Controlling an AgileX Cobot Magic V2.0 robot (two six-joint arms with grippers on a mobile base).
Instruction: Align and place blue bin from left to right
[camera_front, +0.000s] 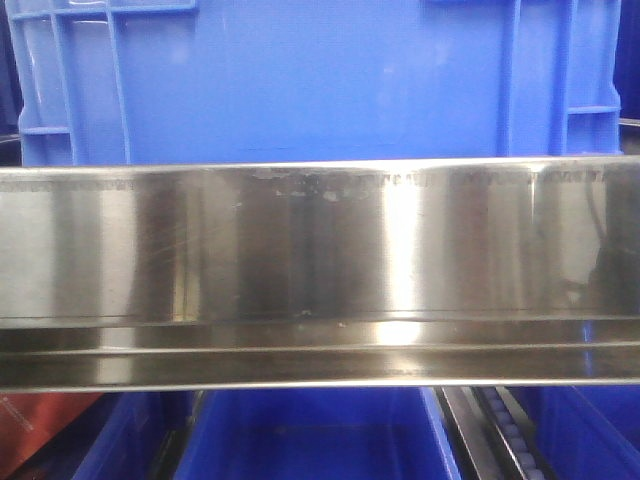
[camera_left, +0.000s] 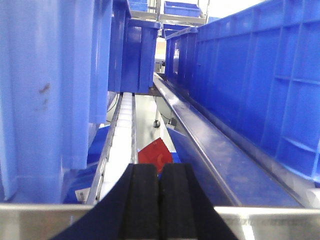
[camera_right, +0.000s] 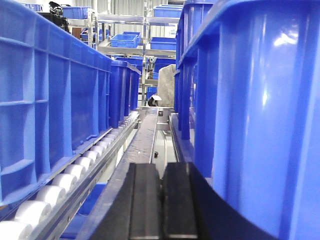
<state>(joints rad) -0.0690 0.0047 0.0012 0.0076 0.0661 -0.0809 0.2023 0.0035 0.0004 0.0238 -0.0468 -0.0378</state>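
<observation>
Blue bin (camera_front: 310, 80): behind steel rail (camera_front: 320, 270), nearly view-wide.
Left gripper (camera_left: 159, 200), right gripper (camera_right: 161, 200): pads together, nothing held.
Risk: skewing on rollers (camera_right: 65, 182), jamming against neighbouring bins (camera_right: 120, 90) if pushed unevenly.

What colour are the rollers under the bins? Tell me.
White, seen best in the right wrist view, where the rollers run beneath the left bin.

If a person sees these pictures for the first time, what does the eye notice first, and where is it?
First comes the blue bin, filling the top of the front view above a shiny steel rail that crosses the whole picture. In both wrist views, blue crates stand in rows on either side of a narrow gap, with white rollers running under the row on the left. Low in the middle sit the left claw and right claw, both shut.
</observation>
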